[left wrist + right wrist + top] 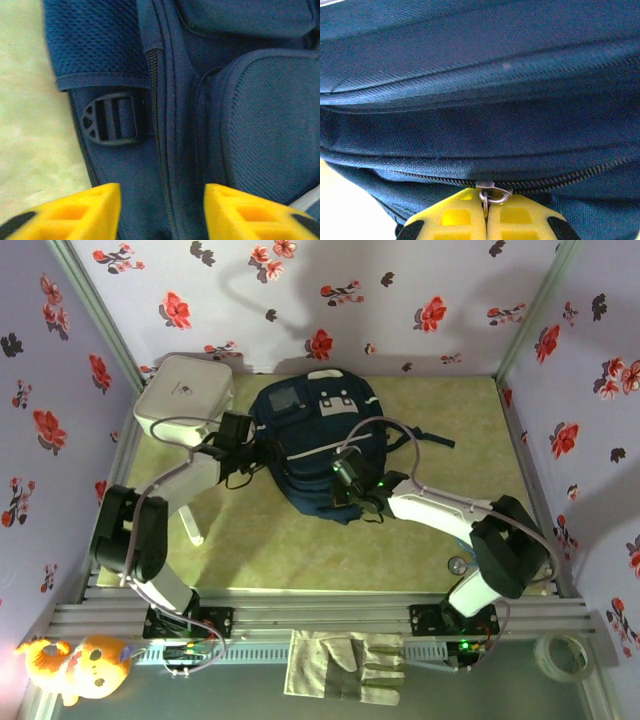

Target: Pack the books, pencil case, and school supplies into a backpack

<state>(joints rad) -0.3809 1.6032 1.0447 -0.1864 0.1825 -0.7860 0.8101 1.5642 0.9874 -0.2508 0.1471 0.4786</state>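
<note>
Left tool agape, right tool tight on one backpack zipper pull

I can't read any lettering from here. The white box has a small dark mark on its lid, too tiny to make out. I can't tell whether the backpack's grey patches carry print.

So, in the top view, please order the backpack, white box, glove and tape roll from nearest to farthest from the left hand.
1. backpack, right at the left hand
2. white box, back left
3. glove, near edge, middle
4. tape roll, near right corner
</note>
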